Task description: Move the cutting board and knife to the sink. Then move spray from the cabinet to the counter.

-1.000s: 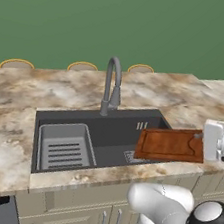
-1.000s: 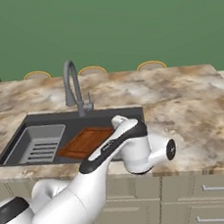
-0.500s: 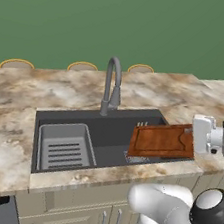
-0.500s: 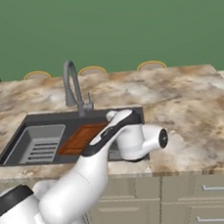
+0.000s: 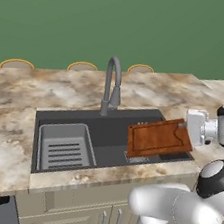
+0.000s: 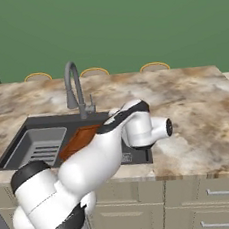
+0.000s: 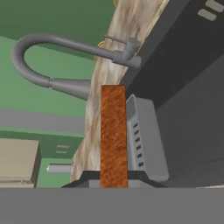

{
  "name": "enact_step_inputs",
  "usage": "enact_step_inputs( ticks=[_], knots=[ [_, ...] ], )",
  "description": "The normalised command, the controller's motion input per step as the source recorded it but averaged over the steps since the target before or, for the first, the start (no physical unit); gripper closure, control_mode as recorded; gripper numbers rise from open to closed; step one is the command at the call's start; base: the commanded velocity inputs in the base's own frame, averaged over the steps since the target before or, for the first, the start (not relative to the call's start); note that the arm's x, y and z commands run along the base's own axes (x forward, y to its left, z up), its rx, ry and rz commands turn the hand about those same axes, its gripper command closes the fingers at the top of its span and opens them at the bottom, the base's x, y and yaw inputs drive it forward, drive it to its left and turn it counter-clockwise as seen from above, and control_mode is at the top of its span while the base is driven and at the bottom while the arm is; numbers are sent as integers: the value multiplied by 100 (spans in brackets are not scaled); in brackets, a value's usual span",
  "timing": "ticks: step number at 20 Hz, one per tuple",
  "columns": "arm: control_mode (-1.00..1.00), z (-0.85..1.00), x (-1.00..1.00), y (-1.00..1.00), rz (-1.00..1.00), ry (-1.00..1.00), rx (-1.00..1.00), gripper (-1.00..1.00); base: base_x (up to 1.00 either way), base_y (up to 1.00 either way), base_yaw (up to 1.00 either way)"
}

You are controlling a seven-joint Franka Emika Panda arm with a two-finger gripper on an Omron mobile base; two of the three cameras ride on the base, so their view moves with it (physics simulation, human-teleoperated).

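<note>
My gripper [image 5: 185, 127] is shut on the right edge of the cutting board [image 5: 158, 138], a reddish-brown wooden board with a grooved border. The board hangs tilted over the right part of the sink [image 5: 116, 131], a dark grey basin set into the marbled counter [image 5: 15, 95]. From the right base view the board [image 6: 81, 140] shows behind my forearm, inside the sink's outline [image 6: 34, 121]. In the hand view the board [image 7: 113, 131] is edge-on, rising from between the fingertips of the gripper [image 7: 113, 178], with the sink [image 7: 188, 74] beyond. The knife and spray are out of view.
A grey arched faucet [image 5: 113, 84] stands behind the basin, just left of the board. A grey slotted rack [image 5: 63, 147] fills the sink's left half. Beige drawer fronts [image 6: 211, 196] run below the counter. The wall behind is green.
The hand has carried the cutting board leftward, further over the sink. The elbow has swung along with it. The grip on the board is unchanged.
</note>
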Motion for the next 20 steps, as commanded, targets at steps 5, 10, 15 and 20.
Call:
enact_step_inputs(
  ticks=[5,10,15,20],
  knots=[
    [-100,-6,35,0,8,0,-2,100,0,0,0],
    [-100,-16,24,4,4,0,-6,100,0,0,0],
    [-100,-24,21,15,0,0,-9,100,0,0,0],
    [-100,-21,22,20,0,0,-8,100,0,0,0]
  ],
)
